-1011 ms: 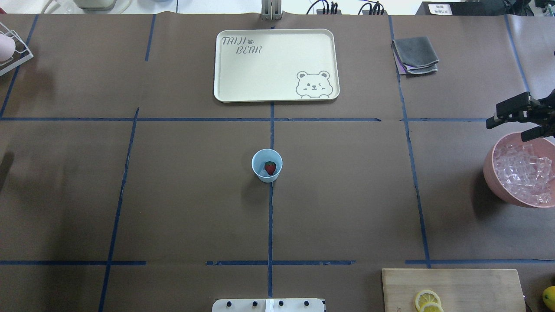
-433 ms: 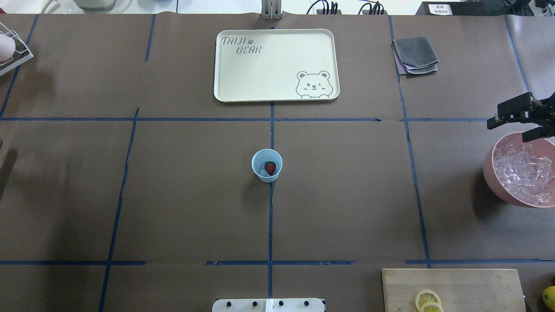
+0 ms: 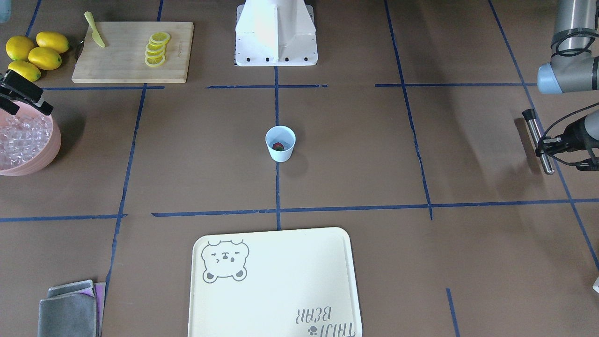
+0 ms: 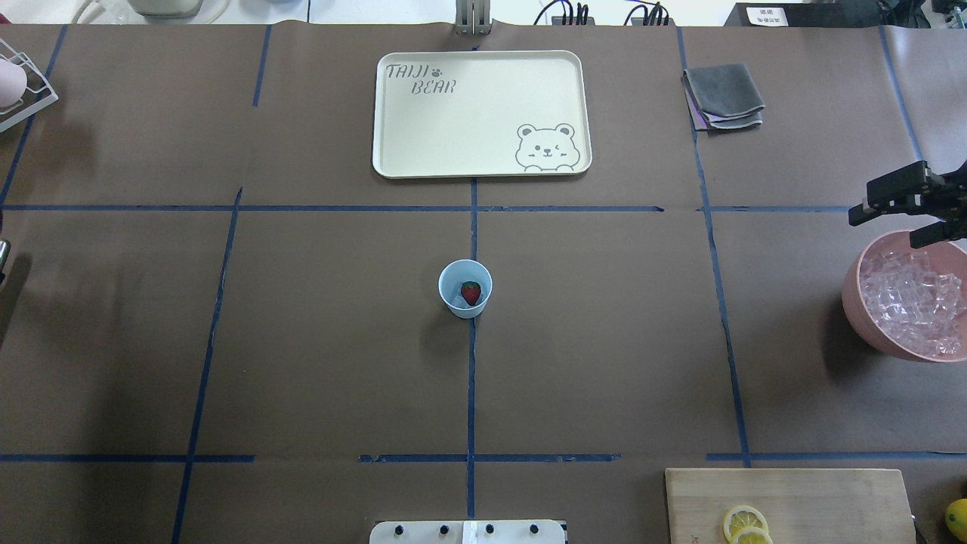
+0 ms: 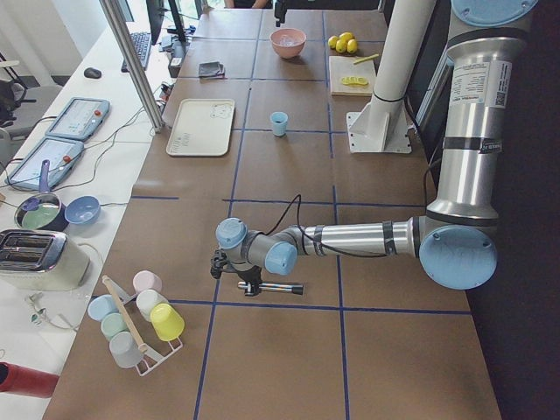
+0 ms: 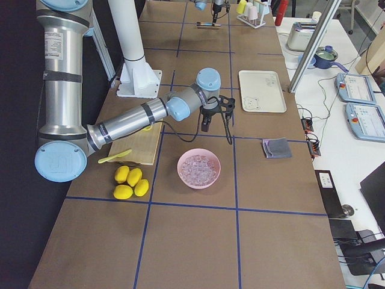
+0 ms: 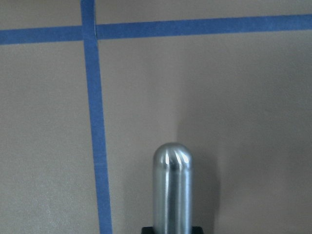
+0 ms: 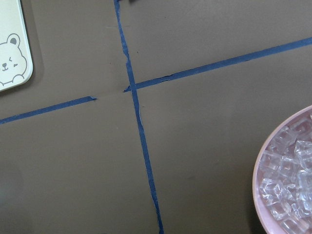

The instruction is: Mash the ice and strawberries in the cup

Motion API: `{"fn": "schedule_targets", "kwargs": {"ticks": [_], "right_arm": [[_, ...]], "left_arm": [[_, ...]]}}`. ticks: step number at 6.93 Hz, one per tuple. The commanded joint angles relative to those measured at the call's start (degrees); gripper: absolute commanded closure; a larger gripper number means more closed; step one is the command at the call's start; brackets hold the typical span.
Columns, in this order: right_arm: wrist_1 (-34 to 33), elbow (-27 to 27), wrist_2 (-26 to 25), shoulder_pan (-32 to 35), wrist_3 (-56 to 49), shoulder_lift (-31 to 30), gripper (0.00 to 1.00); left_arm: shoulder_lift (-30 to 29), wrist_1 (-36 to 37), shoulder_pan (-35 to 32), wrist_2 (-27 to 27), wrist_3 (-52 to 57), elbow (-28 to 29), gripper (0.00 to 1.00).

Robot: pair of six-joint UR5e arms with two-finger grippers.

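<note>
Your left end effector (image 3: 543, 146) grips a rounded silver metal rod (image 3: 533, 128) near the worktop's (image 4: 604, 340) left edge; your right end effector (image 4: 885, 228) (beside a round pink bowl (image 4: 850, 295)) hangs released.

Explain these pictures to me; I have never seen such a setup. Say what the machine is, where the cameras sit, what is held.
This is a robot with two jointed arms, each ending in a two-finger gripper. Two cameras look down on the table, two watch from its ends, one rides each wrist. Mid-table stands a small pale-blue cup with a dark-red strawberry inside. Nearby: a pink bowl of clear ice cubes, a cream bear tray, a wooden board with lemon slices. The left gripper clamps a rounded steel rod; the right gripper hangs open and empty by the bowl.
</note>
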Motion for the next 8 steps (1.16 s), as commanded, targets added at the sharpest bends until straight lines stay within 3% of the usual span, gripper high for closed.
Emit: {"fn": "schedule_targets", "kwargs": {"ticks": [1, 8], "right_arm": [[0.0, 0.01, 0.0, 0.02, 0.0, 0.01, 0.0], [0.0, 0.01, 0.0, -0.06, 0.0, 0.01, 0.01]], "left_arm": [[-0.51, 0.08, 0.02, -0.09, -1.33, 0.29, 1.0], [-0.6, -0.62, 0.2, 0.0, -1.43, 0.82, 0.93]]}}
